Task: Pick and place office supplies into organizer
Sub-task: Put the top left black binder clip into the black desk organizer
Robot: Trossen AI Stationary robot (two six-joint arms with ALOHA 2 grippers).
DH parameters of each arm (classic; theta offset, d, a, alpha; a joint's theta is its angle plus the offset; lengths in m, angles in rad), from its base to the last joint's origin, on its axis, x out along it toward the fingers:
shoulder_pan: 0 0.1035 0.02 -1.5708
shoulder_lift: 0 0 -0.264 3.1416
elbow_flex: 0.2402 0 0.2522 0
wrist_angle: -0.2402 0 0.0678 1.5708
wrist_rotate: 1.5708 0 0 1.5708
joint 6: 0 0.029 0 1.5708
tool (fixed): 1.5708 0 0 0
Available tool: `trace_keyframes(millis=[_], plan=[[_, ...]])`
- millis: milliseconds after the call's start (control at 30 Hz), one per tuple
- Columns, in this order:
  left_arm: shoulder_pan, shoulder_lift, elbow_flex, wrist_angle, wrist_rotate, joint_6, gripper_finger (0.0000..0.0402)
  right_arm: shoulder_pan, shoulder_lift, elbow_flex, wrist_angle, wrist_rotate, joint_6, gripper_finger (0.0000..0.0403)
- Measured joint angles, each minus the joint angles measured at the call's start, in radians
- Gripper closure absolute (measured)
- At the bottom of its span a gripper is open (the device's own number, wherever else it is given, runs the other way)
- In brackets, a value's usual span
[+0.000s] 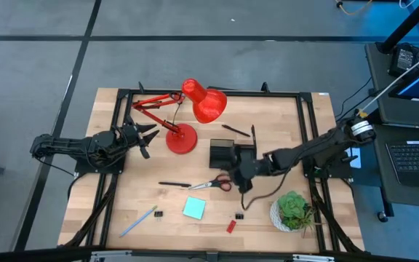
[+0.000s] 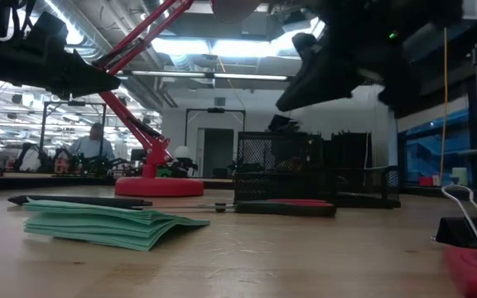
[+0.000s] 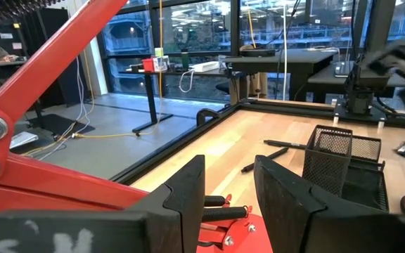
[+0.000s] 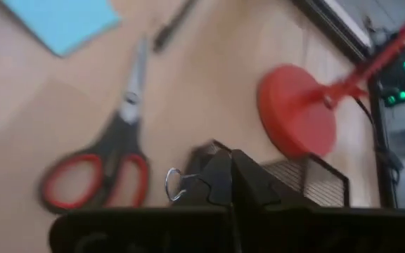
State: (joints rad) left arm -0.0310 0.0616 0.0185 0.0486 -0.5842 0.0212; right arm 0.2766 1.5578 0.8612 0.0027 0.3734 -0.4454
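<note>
My right gripper [image 1: 237, 175] [image 4: 220, 176] is shut on a small black clip and hangs above the table, just near of the black mesh organizer [image 1: 222, 154] [image 2: 278, 165]. The red-handled scissors [image 1: 213, 184] [image 4: 104, 169] lie flat below it. A black pen [image 1: 173, 185], the teal sticky pad [image 1: 194, 209] [image 2: 98, 223], a light-blue pen [image 1: 138, 221], two tiny clips [image 1: 158, 214] [image 1: 239, 216] and a red piece [image 1: 231, 226] lie on the near half. Two black pens [image 1: 235, 130] lie beyond the organizer. My left gripper [image 1: 148, 138] [image 3: 227, 190] is open beside the lamp base, touching nothing. My right gripper pinches the small black clip by its wire handle between the shut fingertips. The clip's wire loop [image 4: 174, 184] sticks out to one side of the fingers. The clip is lifted clear of the table, over the scissors.
A red desk lamp [image 1: 202, 102] stands on its round base [image 1: 181, 139] left of the organizer, its arm reaching toward my left gripper. A green potted plant [image 1: 293, 209] sits at the near right. A black cable [image 1: 264, 195] curls between plant and scissors. A person [image 2: 96, 145] sits far behind.
</note>
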Motion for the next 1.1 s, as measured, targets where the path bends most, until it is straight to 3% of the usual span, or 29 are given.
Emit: trace_keyframes(millis=[300, 767, 1100], plan=[[0.0, 0.0, 0.0, 0.0, 0.0, 0.0, 0.0284, -0.094, 0.045, 0.0, -0.016, -0.007, 0.078, 0.0401], [0.0, 0.0, 0.0, 0.0, 0.0, 0.0, 0.0284, -0.104, 0.157, 0.0, -0.016, 0.01, 0.157, 0.0401], [0.0, 0.0, 0.0, 0.0, 0.0, 0.0, 0.0284, -0.105, 0.17, 0.001, -0.022, 0.01, 0.182, 0.0401]])
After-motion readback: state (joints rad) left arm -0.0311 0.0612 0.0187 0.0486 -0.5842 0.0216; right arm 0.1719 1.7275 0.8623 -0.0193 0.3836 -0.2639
